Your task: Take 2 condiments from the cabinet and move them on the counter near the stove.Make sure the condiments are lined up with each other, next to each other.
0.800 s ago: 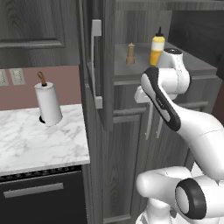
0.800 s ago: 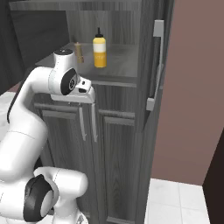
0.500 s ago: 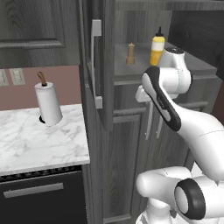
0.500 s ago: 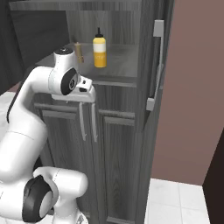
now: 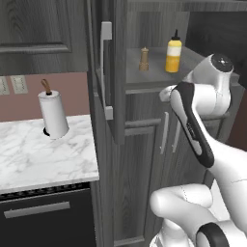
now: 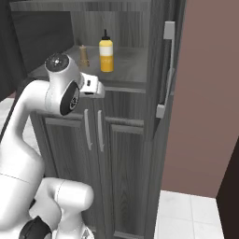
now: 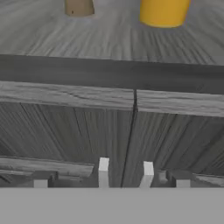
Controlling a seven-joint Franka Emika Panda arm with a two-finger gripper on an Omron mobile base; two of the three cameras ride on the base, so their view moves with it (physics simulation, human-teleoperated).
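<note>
Both condiments, yellow bottle (image 5: 173, 53) and pepper mill (image 5: 144, 59), sit in the cabinet (image 6: 126, 140) niche, tool (image 7: 111, 178) spread wide just below its shelf, reaching up comes next.

In the hand view, the top edge cuts off the yellow squeeze bottle (image 7: 164, 12) and the pepper mill (image 7: 79, 7), leaving their bases. The two door handles (image 7: 103, 172) are cut off below. The gripper's fingertips are small but visible.
</note>
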